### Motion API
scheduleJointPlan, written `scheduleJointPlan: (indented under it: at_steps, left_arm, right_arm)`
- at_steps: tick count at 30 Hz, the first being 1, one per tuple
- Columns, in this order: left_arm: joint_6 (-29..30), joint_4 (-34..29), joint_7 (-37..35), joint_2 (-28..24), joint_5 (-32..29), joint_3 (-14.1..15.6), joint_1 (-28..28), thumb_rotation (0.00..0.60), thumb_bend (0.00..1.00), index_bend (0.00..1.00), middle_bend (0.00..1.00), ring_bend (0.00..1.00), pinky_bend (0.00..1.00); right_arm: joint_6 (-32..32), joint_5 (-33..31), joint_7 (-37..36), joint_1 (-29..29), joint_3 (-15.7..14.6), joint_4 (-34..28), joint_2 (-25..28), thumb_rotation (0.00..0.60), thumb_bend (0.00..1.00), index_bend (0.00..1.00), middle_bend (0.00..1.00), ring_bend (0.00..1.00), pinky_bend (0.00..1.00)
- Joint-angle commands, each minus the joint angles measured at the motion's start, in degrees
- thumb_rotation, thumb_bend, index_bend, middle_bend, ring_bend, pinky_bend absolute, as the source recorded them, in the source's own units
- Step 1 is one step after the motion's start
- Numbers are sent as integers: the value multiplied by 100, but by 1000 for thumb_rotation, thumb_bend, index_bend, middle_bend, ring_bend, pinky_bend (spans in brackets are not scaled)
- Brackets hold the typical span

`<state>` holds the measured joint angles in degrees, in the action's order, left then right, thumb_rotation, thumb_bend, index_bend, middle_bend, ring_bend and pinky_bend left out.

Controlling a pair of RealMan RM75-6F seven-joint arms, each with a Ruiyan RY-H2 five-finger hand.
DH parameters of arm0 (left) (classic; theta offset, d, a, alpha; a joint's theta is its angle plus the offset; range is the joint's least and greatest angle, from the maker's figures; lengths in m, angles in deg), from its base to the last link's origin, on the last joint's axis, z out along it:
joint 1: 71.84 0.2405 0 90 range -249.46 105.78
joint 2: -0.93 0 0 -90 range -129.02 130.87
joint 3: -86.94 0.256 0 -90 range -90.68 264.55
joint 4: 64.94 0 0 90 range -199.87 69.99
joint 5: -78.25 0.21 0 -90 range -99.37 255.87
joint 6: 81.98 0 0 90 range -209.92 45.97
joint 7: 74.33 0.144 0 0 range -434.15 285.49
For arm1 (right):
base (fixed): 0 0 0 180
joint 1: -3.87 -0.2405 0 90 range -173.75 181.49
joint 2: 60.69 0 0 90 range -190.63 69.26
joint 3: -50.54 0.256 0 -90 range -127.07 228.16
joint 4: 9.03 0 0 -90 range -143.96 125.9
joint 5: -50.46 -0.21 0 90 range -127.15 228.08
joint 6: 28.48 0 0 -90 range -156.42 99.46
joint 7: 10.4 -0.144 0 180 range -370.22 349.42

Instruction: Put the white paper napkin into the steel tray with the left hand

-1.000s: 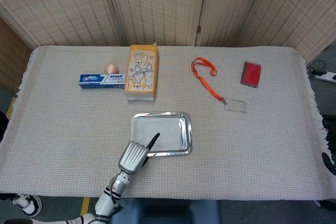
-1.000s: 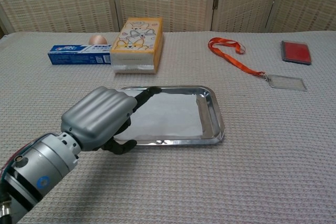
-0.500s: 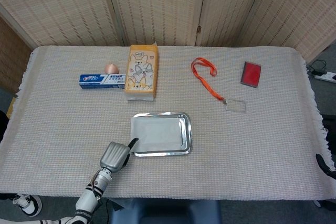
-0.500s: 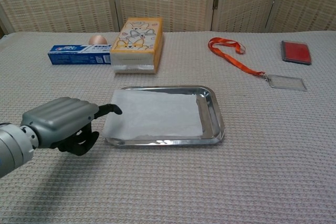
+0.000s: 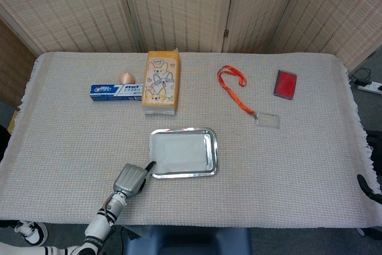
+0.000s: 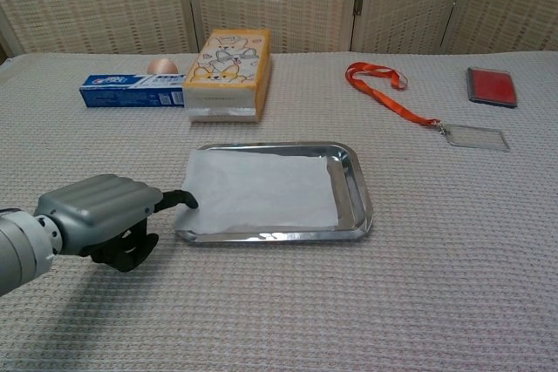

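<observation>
Cartoon-bear box [image 6: 228, 71] sits behind napkin-lined steel tray [image 6: 352, 182].

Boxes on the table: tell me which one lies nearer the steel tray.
The orange bear box, just behind the tray. The blue toothpaste box lies further left, beside the orange one, with an egg behind it.

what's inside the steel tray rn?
Only the white paper napkin, lying flat in the steel tray and covering most of its floor. Anything beneath the napkin is hidden.
</observation>
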<state>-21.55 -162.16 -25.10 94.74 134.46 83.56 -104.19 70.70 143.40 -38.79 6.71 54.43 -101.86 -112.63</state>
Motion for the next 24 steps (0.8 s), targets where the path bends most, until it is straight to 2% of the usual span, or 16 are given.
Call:
scheduleJointPlan:
  at_steps: [1,14,24]
  left_arm:
    - [1,51,-27,56,-18,42,-38,600,723,172,1000,1000,1000]
    - [64,254,-278,318,100,134,-174,600,723,156,1000,1000,1000]
    - [-104,484,-328,419,-225,132,-320,600,723,124,1000,1000,1000]
  right_arm:
    - [23,-3,-30,10,4,11,8,600,404,0,0,0,0]
    - [81,15,-99,33,2,21,29,600,405,0,0,0,0]
    - [104,-1,-94,44,13,22,28,600,404,0,0,0,0]
